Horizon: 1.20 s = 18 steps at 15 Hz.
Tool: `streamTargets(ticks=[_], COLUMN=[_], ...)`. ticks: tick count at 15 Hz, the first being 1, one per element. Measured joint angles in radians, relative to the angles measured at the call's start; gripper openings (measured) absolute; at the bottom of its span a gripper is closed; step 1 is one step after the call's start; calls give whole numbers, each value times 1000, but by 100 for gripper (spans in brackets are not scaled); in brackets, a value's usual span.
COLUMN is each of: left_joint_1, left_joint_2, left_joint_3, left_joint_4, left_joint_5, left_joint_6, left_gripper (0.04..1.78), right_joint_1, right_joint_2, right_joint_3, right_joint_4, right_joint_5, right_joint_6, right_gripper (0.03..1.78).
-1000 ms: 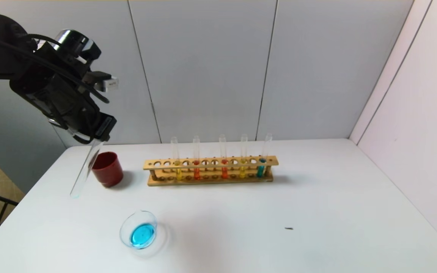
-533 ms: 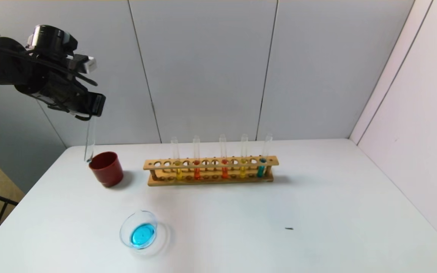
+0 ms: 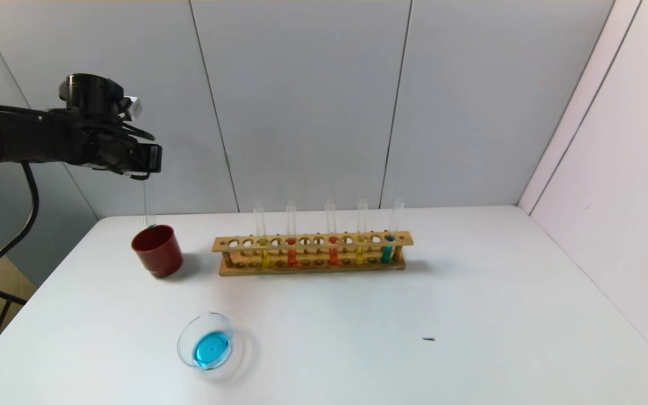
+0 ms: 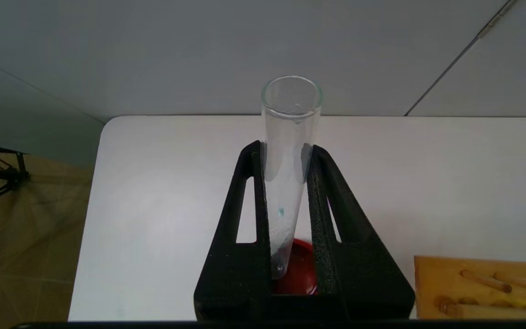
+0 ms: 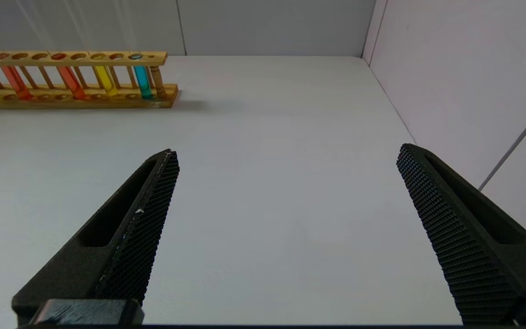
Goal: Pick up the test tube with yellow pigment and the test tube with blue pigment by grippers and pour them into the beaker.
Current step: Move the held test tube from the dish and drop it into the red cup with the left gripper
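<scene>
My left gripper (image 3: 145,167) (image 4: 286,153) is shut on a nearly empty clear test tube (image 3: 148,202) (image 4: 288,151) with a blue drop inside. The tube hangs upright, its round bottom just over the dark red cup (image 3: 157,251) (image 4: 302,274). The beaker (image 3: 206,347) holds blue liquid near the table's front left. In the wooden rack (image 3: 313,264) stand the test tube with blue pigment (image 3: 387,250) (image 5: 143,82) at the right end and a test tube with yellow pigment (image 3: 360,250) (image 5: 104,80) beside it. My right gripper (image 5: 286,153) is open over bare table.
Another yellow tube (image 3: 264,253) and two orange-red tubes (image 3: 291,253) (image 3: 332,252) also stand in the rack. A small dark speck (image 3: 428,339) lies on the white table (image 3: 470,315). Grey walls close off the back and right.
My left gripper swung the held tube from tilted over the table's left edge to upright, and carried it back and right until its bottom is over the red cup.
</scene>
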State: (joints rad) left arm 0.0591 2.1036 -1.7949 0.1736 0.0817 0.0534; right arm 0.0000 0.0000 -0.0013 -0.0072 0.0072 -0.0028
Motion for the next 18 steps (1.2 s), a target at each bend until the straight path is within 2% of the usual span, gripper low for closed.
streamTargets(ticks=[7,15,18], left_joint_1=[1,-10,-24], left_joint_2=[-14,-71,-83], left_joint_3=[253,433,526], left_joint_4=[-263,-353,-447], left_joint_5=[-4,-3,2], left_joint_6=[-24,-43,-53], left_gripper=[30,30,30], right_joint_1=[0,0,0], right_joint_2=[0,0,0], right_joint_3=[0,0,0], right_joint_4=[0,0,0], right_joint_5=[0,0,0], right_joint_6=[0,0,0], right_gripper=[174,174,174])
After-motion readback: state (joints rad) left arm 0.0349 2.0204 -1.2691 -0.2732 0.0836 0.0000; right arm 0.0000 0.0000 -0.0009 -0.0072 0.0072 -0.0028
